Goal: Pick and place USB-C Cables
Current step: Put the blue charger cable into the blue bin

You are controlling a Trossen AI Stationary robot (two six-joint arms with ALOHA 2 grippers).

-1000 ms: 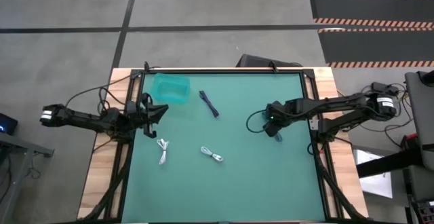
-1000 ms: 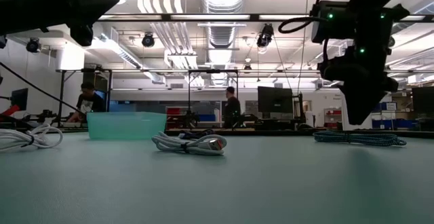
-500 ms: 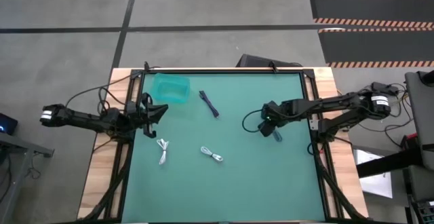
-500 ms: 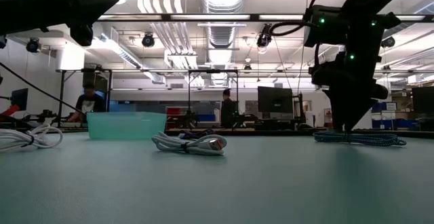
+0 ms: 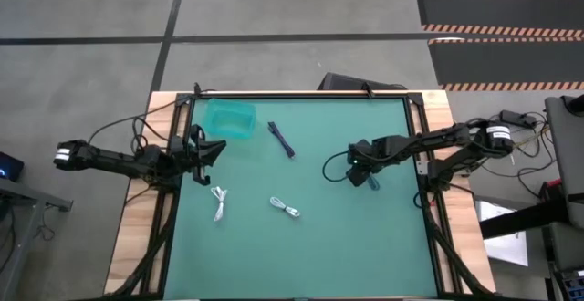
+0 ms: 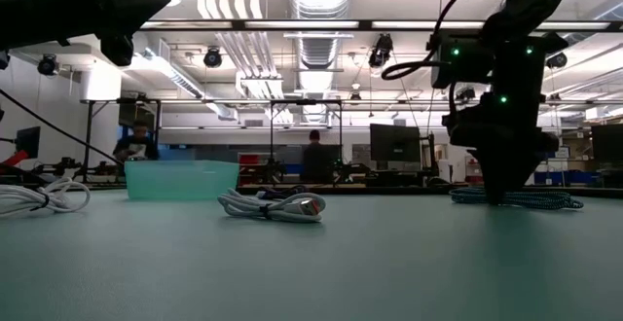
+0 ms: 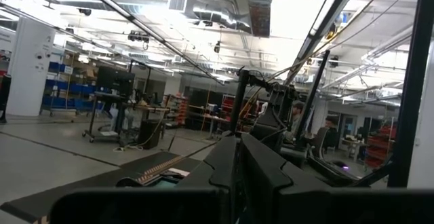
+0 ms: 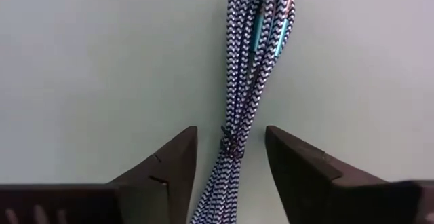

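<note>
Now right gripper [image 8: 229, 183] low on the worktop [image 5: 347, 237], jaws open astride the dark braided USB-C cable [image 8: 239, 108]; left gripper [image 5: 212, 149] idle near teal tray [image 5: 229, 119], jaws closed.

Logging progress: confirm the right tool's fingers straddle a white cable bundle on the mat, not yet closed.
Wrong colour. The right tool straddles a dark blue-and-white braided cable, not a white one; the right wrist view shows it. It lies on the mat, jaws open either side.

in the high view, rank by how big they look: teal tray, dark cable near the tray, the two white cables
1. teal tray, clearly largest
2. dark cable, the longest bundle
3. the two white cables look about alike, so no ranking between them
</note>
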